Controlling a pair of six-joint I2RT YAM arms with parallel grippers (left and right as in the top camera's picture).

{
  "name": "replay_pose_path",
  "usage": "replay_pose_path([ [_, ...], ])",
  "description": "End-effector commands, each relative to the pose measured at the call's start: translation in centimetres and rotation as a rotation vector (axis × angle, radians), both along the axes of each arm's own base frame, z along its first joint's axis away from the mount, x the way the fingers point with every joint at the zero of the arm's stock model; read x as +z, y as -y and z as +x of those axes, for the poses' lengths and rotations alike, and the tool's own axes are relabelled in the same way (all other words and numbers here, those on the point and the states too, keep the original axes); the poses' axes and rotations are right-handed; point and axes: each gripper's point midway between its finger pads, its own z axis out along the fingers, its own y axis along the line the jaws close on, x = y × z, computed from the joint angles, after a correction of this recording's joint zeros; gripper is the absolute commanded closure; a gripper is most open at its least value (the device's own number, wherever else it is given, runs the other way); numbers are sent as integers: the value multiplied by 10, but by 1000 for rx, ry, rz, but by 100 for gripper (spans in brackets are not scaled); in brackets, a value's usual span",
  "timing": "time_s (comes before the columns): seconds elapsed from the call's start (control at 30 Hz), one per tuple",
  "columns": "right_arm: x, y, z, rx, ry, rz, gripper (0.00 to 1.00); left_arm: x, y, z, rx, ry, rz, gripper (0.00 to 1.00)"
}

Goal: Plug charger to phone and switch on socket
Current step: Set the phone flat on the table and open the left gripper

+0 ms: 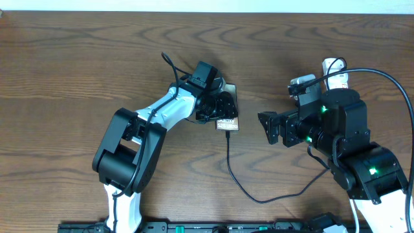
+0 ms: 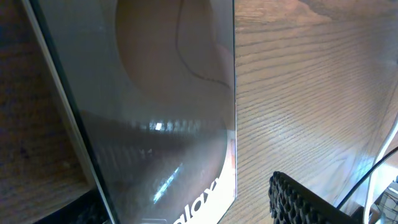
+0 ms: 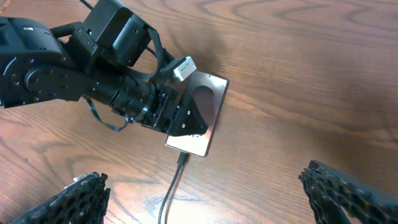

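The phone (image 1: 228, 124) lies flat on the wooden table (image 1: 77, 71), mid-table. In the right wrist view its silver face (image 3: 208, 118) shows a brownish oval. It fills about the left half of the left wrist view (image 2: 155, 93), with white lettering at its lower edge. The charger cable (image 1: 236, 178) runs from the phone's near edge and curves right. Its connector (image 3: 181, 158) sits at that edge. My left gripper (image 1: 217, 107) is open over the phone, and its right finger pad (image 2: 301, 200) stands clear of the phone's side. My right gripper (image 1: 272, 126) is open and empty to the right of the phone. The socket (image 1: 335, 68) is mostly hidden behind my right arm.
My right arm (image 1: 343, 142) covers the table's right side and carries black wires. The right gripper's fingers (image 3: 214, 196) stand wide apart above bare wood near the cable (image 3: 169, 196).
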Motion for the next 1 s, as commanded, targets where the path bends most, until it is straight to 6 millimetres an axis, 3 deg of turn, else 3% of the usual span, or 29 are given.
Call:
replay_pose_path([
  [0.0, 6, 2, 2, -10, 13, 0, 1, -77, -57, -22, 60, -94, 283, 28],
  [0.97, 0, 3, -2, -9, -17, -10, 1, -78, -68, -17, 158, -118, 321, 27],
])
